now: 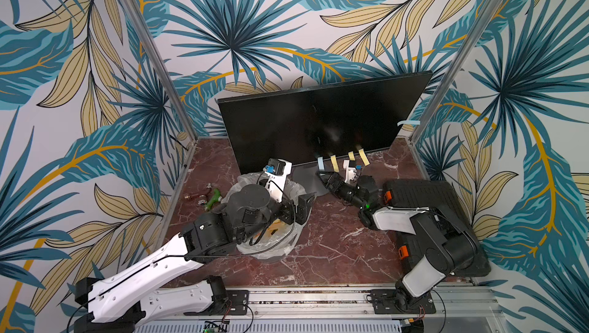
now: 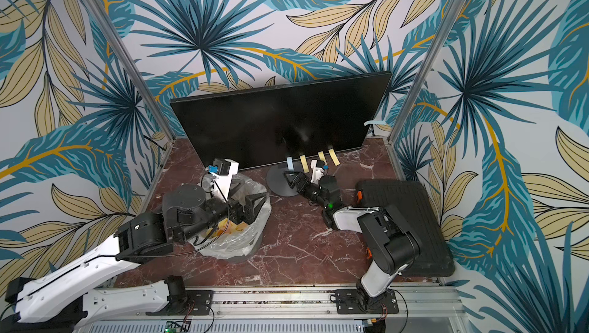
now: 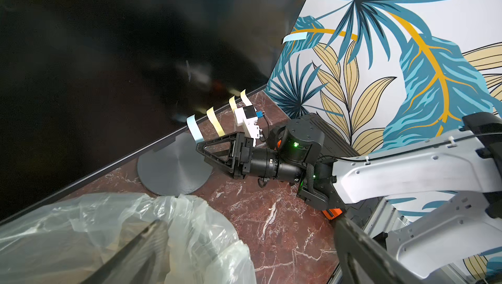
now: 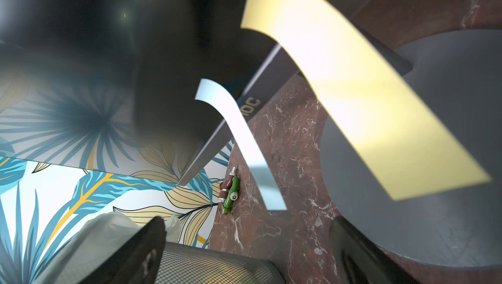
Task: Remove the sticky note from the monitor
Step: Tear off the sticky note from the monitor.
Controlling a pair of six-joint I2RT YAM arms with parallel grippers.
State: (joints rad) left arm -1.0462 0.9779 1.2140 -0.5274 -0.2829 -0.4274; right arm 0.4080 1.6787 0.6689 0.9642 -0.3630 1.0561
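Right pincer [image 3: 202,151], wide and empty, sits beside the blue sticky note [image 1: 321,163] on the monitor [image 1: 302,118]; left pincer [image 2: 253,192], wide, hovers over the bin [image 2: 229,248].

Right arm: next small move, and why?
Probably ease the right gripper forward around the light blue sticky note: its jaws stand open, and the note's free tail curls off the monitor's bottom edge right at the fingertips, not yet gripped.

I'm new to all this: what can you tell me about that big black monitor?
The monitor is a wide flat display, dark glossy screen, thin black frame, standing at the back of the marble table on a round grey metal foot. Four sticky notes, one blue, three yellow, hang off its lower edge; another blue one juts from its side.
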